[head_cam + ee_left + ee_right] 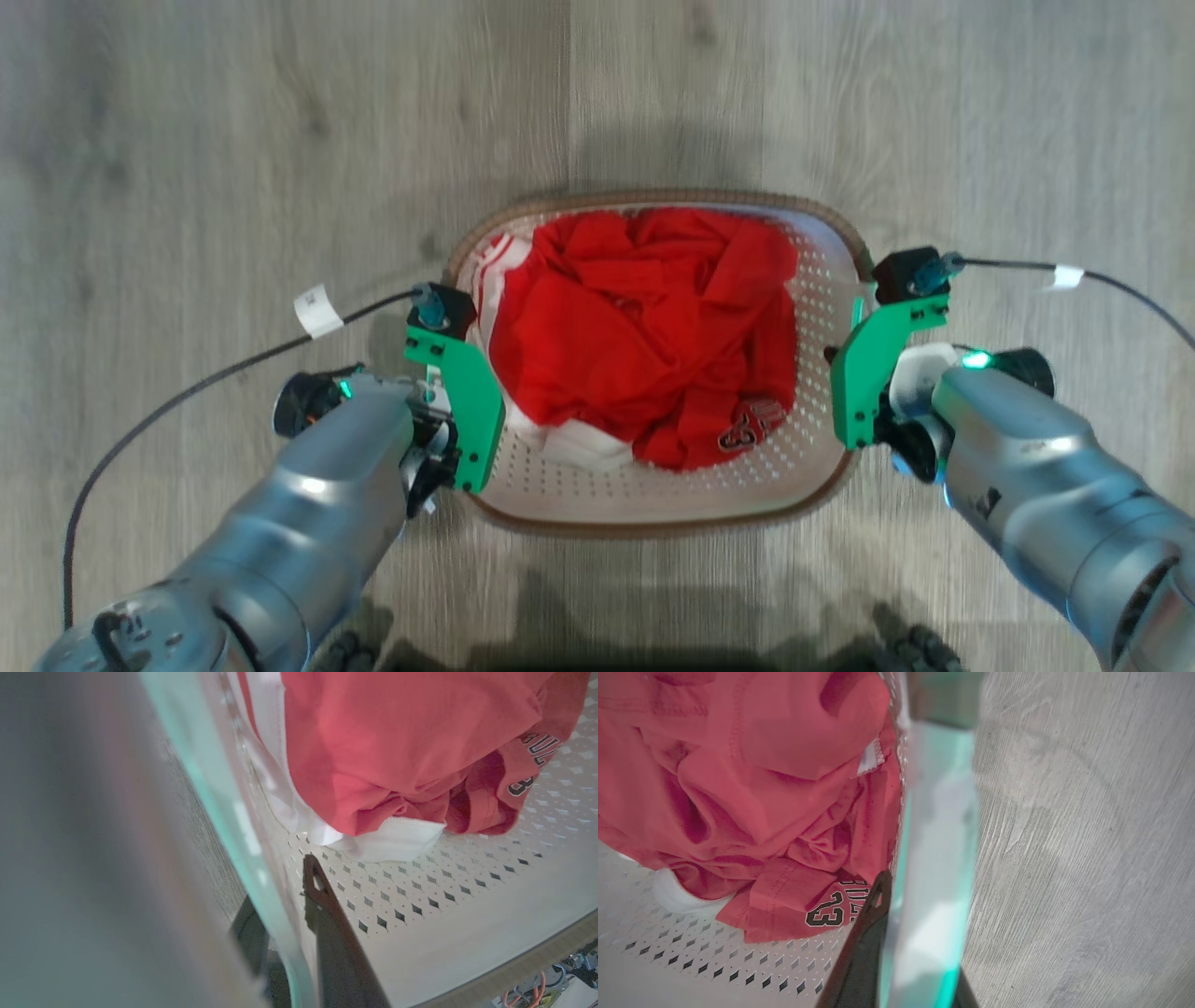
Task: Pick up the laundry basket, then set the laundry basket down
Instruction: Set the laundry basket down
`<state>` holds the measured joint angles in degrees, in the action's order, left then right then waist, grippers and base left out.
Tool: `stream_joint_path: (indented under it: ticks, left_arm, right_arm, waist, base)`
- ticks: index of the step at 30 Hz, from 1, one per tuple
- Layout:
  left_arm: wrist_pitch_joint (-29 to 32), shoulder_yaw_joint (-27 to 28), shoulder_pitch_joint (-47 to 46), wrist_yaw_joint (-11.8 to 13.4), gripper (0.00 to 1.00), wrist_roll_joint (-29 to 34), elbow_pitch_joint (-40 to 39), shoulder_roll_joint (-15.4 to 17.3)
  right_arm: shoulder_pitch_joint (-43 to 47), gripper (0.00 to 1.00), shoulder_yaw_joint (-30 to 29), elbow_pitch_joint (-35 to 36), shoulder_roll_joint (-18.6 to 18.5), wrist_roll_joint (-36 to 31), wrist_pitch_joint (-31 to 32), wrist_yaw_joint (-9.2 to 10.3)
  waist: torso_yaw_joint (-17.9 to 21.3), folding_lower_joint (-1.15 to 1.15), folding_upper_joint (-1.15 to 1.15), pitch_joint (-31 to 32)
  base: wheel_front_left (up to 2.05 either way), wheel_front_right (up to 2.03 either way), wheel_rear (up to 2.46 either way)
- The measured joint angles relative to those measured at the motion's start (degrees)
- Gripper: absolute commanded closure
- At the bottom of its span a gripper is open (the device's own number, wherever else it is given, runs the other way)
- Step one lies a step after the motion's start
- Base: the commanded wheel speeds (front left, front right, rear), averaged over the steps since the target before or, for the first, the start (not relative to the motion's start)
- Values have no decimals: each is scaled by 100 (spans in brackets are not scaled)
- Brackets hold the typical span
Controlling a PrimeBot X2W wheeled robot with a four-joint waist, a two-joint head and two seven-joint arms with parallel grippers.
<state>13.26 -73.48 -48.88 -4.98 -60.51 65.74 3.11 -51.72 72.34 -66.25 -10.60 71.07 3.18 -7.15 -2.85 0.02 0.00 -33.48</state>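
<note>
1. Left gripper: closed astride the left side wall of the laundry basket, one dark finger inside, one outside. Right gripper pinching the opposite wall likewise. Basket spanning the gap between both grippers, with red clothes heaped inward of each.
2. Likeliest trouble: thin perforated plastic flexing, or sliding out from between narrow fingers under load.
3. Second risk: uneven raising or lowering, tilting the basket and spilling clothes toward the lower gripper.
4. Lesser risk: slack black cables trailing outward from each wrist, prone to snagging.
5. Beneath and outward of both grippers: pale grey wood-grain floor, flat and smooth-looking. Basket resting on it or hanging just above: cannot tell.
</note>
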Motion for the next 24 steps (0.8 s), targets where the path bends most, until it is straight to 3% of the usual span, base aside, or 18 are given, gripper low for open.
stream_joint_path:
  ticks: [11, 24]
  left_arm:
    - [-430, 3, -343, 107, 100, 56, 2, 29]
    - [-661, 1, -624, 245, 100, 58, -16, 57]
  right_arm:
    - [-499, 100, -2, -231, 136, -63, -212, 0]
    - [-704, 100, -14, -332, 216, -116, -333, 0]
  waist:
    - [29, -2, 0, -988]
    - [29, -2, 0, -1557]
  base:
    - [0, 0, 0]
    - [0, 0, 0]
